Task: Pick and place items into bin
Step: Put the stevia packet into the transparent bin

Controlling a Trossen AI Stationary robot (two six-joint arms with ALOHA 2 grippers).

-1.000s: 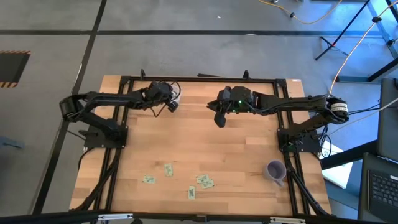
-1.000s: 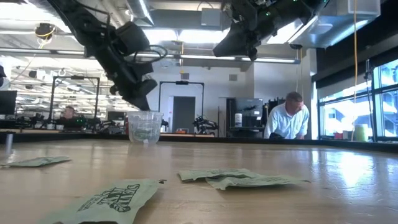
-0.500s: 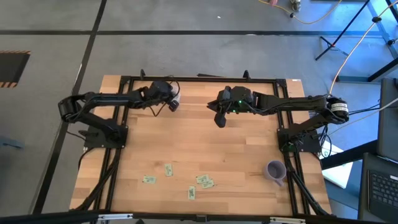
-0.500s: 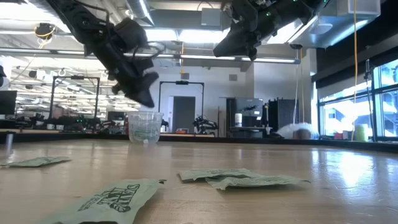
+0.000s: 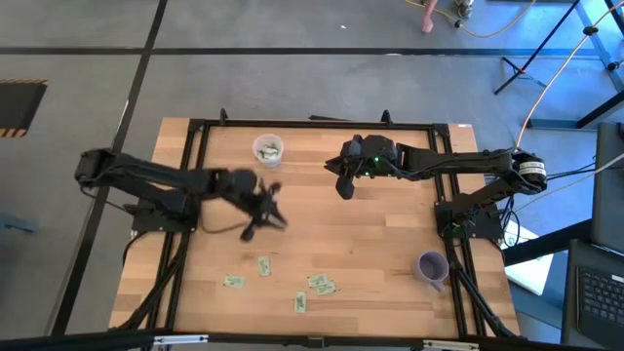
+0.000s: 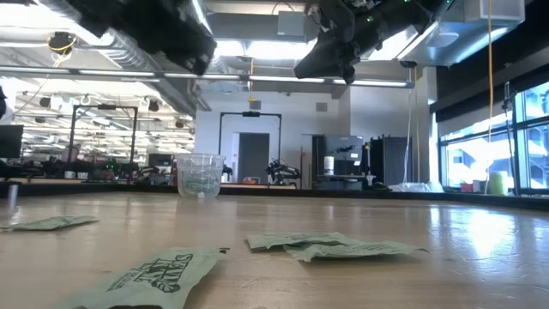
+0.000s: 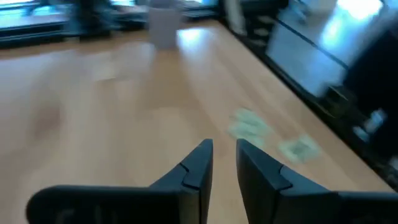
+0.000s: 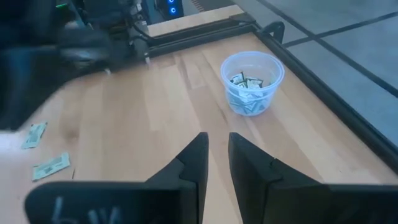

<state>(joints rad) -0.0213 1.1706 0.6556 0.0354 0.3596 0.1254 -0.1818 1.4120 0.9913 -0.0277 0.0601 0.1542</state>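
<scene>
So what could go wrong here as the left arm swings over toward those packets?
The left claw is blurred, apparently moving fast, so it might overshoot the packets or hit the table. Two packets overlap, so it could grab both or neither. The clear cup looks light and stands near the table's far edge, so a careless drop could tip it.

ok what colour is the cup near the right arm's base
Opaque purple cup, seen best in the high view.
</scene>
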